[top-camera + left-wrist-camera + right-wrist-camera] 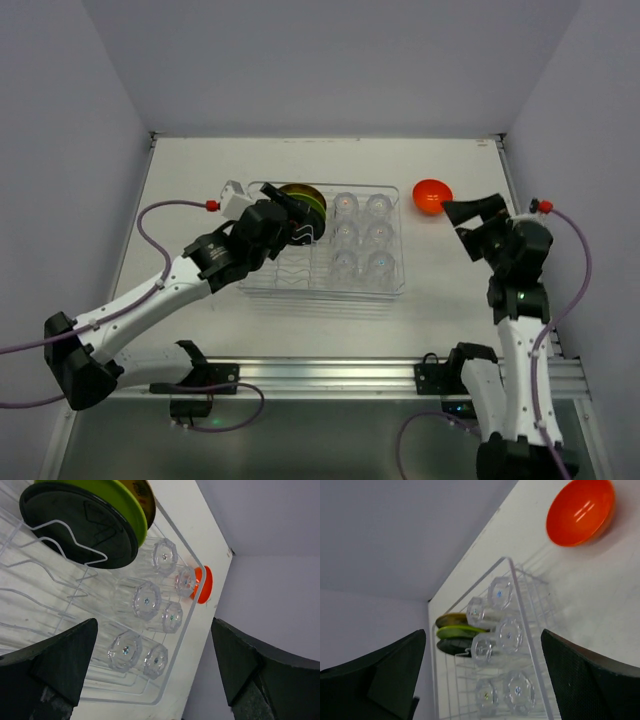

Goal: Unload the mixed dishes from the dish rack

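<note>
The dish rack (pixel 322 288) stands mid-table with three plates upright in its far left slots: black (pixel 75 525), lime-green (pixel 127 502) and olive (pixel 144 491). Several clear glass cups (pixel 360 236) fill its right half. The orange bowl (pixel 432 196) sits on the table just right of the rack, and the right wrist view shows it too (pixel 580 511). My left gripper (pixel 296 218) hangs open over the rack beside the plates, holding nothing. My right gripper (pixel 472 205) stands open just right of the bowl, apart from it and empty.
Grey walls close in the white table on three sides. The rack's clear right wall (pixel 525 610) lies between the cups and the bowl. A metal rail (pixel 330 375) with the arm bases runs along the near edge.
</note>
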`<state>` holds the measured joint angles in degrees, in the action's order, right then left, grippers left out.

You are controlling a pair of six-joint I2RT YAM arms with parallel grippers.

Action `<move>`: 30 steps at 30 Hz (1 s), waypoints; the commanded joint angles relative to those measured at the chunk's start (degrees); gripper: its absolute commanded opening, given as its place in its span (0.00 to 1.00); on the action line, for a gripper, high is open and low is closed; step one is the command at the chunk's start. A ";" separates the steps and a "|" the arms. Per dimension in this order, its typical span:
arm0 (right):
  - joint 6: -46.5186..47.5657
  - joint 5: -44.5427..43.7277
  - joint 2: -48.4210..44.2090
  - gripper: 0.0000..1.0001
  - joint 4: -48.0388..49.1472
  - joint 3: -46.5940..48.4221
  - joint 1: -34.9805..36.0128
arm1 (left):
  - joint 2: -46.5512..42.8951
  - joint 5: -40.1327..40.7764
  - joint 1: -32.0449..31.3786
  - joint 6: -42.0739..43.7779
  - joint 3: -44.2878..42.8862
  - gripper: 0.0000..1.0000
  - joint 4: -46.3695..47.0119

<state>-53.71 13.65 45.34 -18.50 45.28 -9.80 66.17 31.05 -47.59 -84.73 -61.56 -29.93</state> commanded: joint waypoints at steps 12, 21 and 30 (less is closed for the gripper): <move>2.02 11.04 -34.18 0.99 -12.17 -13.64 0.13 | 16.00 2.35 8.57 -26.28 -4.97 0.90 1.98; 6.60 8.68 -32.42 0.99 -13.49 -11.97 0.13 | 23.21 -1.69 12.09 -24.44 -8.05 0.66 5.49; 7.83 7.45 -34.36 0.99 -14.37 -11.53 0.13 | 27.08 -5.03 12.17 -24.52 -8.05 0.46 6.64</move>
<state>-47.83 21.93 11.57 -32.27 31.29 -9.65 92.51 26.61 -35.64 -108.42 -67.42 -25.30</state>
